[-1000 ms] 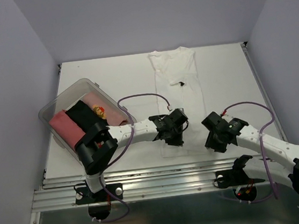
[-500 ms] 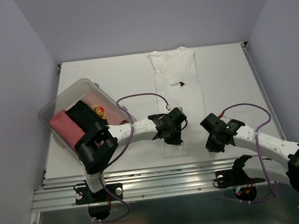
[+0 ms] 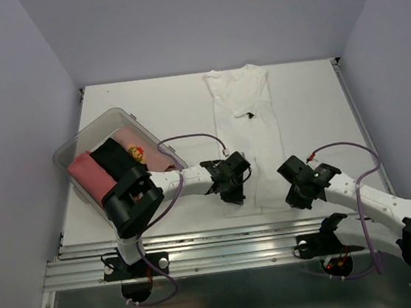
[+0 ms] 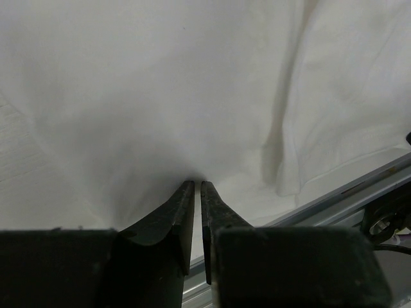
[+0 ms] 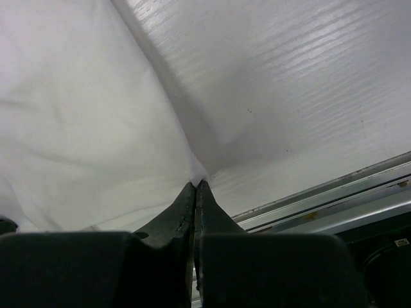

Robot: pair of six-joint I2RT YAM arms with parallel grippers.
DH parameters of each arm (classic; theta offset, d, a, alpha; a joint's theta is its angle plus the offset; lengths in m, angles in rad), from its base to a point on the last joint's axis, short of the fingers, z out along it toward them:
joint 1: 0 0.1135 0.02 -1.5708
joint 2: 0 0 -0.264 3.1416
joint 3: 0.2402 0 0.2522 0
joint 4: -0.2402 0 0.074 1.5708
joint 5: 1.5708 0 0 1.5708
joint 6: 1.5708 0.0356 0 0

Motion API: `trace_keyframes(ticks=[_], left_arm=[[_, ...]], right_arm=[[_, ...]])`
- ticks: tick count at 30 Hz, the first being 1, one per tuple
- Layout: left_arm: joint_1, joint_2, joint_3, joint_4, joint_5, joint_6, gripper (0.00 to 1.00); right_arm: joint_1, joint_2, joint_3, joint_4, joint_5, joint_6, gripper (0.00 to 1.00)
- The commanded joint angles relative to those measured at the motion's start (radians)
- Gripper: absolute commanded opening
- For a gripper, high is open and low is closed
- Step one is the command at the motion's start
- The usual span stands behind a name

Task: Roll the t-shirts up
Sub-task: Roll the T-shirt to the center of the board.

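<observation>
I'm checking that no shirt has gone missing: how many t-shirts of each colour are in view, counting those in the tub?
white t-shirt: 1
salmon-pink t-shirt: 1
black t-shirt: 1
pale t-shirt with red-yellow print: 1
Total: 4

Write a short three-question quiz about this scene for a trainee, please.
1. True or false: the plain white cloth t-shirt lies inside the clear plastic tub.
2. The left tool and right tool pinch this t-shirt at: A its collar end; B its hem end; C its label.
3. Inside the tub, what colour is the folded shirt between the salmon-pink shirt and the printed shirt?
Key: 1 false; 2 B; 3 black.
</observation>
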Motion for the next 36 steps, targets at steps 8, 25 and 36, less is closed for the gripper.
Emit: trace_keyframes(ticks=[8,25,36], left_arm=[[0.000,-0.011,-0.047,0.016,0.009,0.013,0.21],[0.068,0.017,-0.136,0.051,-0.005,0.033,0.21],[0.170,-0.024,-0.142,0.017,-0.035,0.083,0.21]], right_arm=[[-0.006,0.005,0.062,-0.070,0.057,0.012,0.19],[-0.006,0.188,0.237,0.140,0.126,-0.192,0.35],[-0.046,0.430,0.184,0.397,-0.017,-0.254,0.36]])
